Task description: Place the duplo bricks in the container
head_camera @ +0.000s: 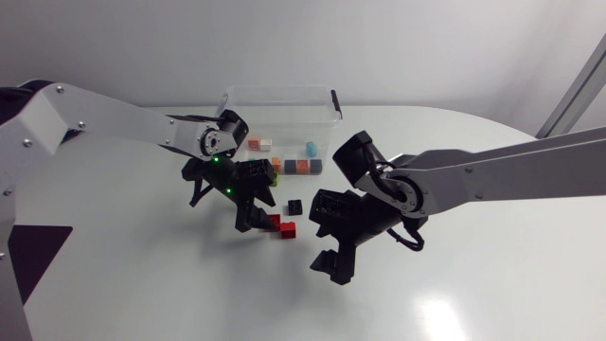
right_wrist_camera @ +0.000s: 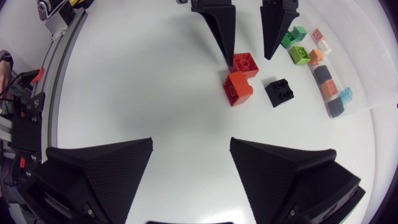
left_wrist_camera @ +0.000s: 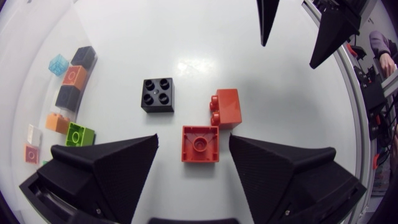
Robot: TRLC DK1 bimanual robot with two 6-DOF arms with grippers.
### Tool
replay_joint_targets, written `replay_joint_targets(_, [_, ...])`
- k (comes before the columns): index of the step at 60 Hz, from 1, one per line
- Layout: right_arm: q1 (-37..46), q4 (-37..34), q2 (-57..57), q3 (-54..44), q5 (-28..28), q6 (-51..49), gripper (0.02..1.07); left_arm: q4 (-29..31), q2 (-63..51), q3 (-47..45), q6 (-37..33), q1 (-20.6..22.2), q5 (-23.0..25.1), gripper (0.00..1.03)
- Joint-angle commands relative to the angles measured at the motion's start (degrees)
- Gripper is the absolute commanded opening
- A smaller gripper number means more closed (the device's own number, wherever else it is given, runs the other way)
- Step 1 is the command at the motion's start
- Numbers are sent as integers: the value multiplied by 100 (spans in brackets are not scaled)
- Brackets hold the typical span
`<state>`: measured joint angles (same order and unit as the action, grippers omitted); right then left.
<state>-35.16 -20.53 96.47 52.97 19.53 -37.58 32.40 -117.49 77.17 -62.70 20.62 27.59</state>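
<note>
Closing in on the next pick. Hovering with the left fingers [left_wrist_camera: 193, 142] spread wide, gripping nothing, straddling an upturned red brick [left_wrist_camera: 199, 144] on the counter [left_wrist_camera: 261, 68], right between the tips yet touching neither. Spotting, just ahead of it, a second red brick [left_wrist_camera: 226, 107] tipped on its side, and a black brick [left_wrist_camera: 157, 94] a little further ahead, studs up. Holding the right fingers [right_wrist_camera: 191, 143] open and empty too, well short of the same cluster, facing it from the opposite side. Counting several coloured bricks apparently already inside the clear container [head_camera: 279, 104]. Next, most likely: lowering, pinching the upturned brick's flat walls squarely, lifting, carrying over the container rim. Finding no readable writing or brand anywhere.
</note>
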Motion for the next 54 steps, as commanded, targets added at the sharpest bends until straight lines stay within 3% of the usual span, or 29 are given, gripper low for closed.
replay_joint_targets(1, [-35, 14, 144, 82, 25, -100, 94, -6, -239, -105, 135, 38, -61, 81])
replay_joint_targets(12, [-70, 14, 188, 117, 7, -74, 94, -6, -345, -105, 205, 109, -167, 54])
replay_joint_targets(20, [-114, 14, 206, 143, -28, -47, 94, -15, -388, -88, 214, 144, -175, 50])
replay_joint_targets(22, [-114, 14, 206, 143, -28, -39, 94, -15, -424, -70, 240, 170, -211, 42])
replay_joint_targets(25, [-114, 14, 215, 143, -28, -30, 94, -41, -459, -79, 258, 214, -325, 39])
replay_joint_targets(37, [-105, 76, 241, 179, -28, -3, 94, -32, -424, -123, 302, 232, -413, 32])
replay_joint_targets(54, [-123, 234, 558, 451, 7, -197, 94, 100, 464, -510, 390, 38, -351, 32])
